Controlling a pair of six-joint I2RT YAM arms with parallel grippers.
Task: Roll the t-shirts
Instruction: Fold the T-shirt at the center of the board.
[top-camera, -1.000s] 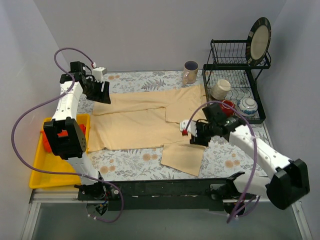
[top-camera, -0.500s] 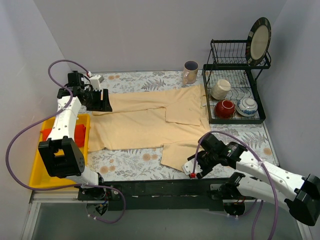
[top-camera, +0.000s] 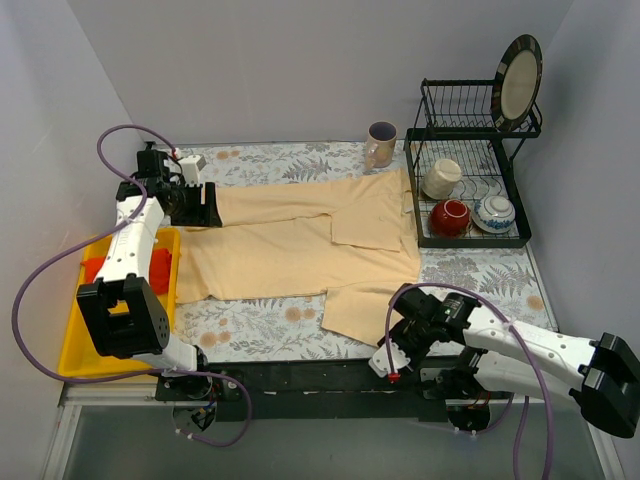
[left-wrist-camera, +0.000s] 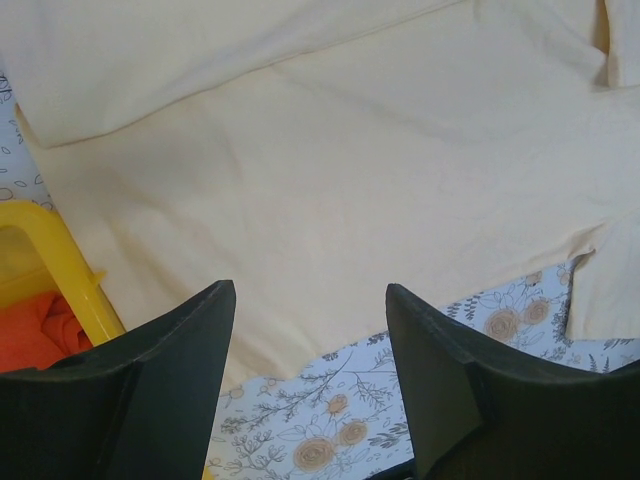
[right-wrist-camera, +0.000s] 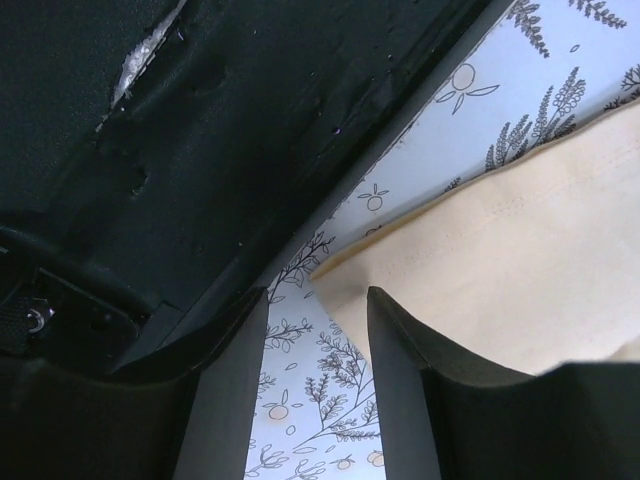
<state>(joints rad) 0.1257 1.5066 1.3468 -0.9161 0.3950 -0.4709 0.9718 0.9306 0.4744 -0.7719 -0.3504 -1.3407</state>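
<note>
The cream-beige t-shirt (top-camera: 290, 240) lies spread flat on the floral table (top-camera: 250, 335), one sleeve flap (top-camera: 365, 312) reaching toward the near edge. My left gripper (top-camera: 205, 206) hovers over the shirt's far left end; in the left wrist view this gripper (left-wrist-camera: 310, 292) is open and empty above the cloth (left-wrist-camera: 330, 150). My right gripper (top-camera: 398, 346) sits low at the near edge beside the sleeve flap's corner. In the right wrist view the gripper (right-wrist-camera: 318, 300) is open, bare table between its fingers, with the shirt corner (right-wrist-camera: 480, 260) just beyond its tips. A red-orange t-shirt (top-camera: 96, 270) lies in the yellow tray.
The yellow tray (top-camera: 75, 345) stands at the left edge. A dish rack (top-camera: 470, 190) with a cup, bowls and a plate (top-camera: 520, 78) fills the back right, a mug (top-camera: 381, 144) beside it. A black rail (top-camera: 300, 378) runs along the near edge, close to my right gripper.
My right arm swung from the shirt's middle right down to the near edge by the sleeve flap's corner. My left gripper shifted slightly toward the near edge over the shirt's end.
</note>
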